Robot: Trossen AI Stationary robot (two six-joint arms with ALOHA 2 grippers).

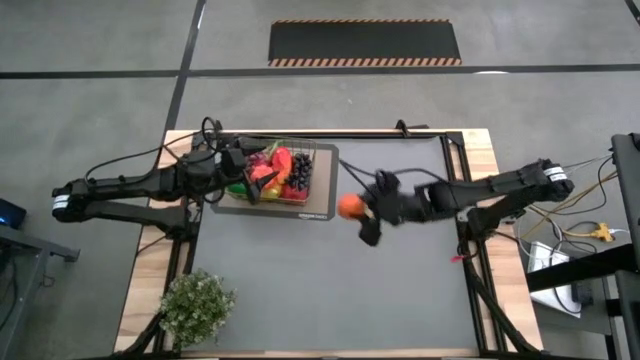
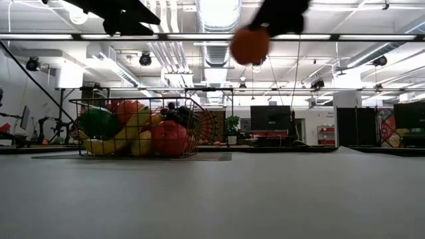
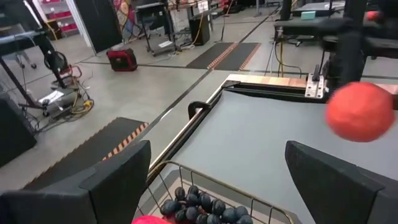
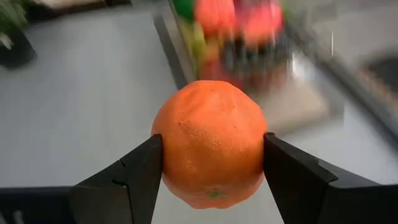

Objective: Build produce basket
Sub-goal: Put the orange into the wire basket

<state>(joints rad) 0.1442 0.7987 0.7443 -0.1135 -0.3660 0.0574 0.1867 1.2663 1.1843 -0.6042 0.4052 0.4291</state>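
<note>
left arm: reaches in from the left side, stretched out high above the far-left part of the table
left gripper (image 1: 262, 172): fingers (image 3: 112, 186) spread wide, nothing in them
right arm: comes in from the right, bent toward mid-table
right gripper (image 1: 352, 207): up off the table, clamped on an orange (image 4: 210, 143)

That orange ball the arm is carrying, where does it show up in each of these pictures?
High view: orange, just right of the basket, held by the right gripper.
Low view: top centre, high above the table.
Left wrist view: right edge.
Right wrist view: centre, between the fingers.
Shared landmark: the basket.
</note>
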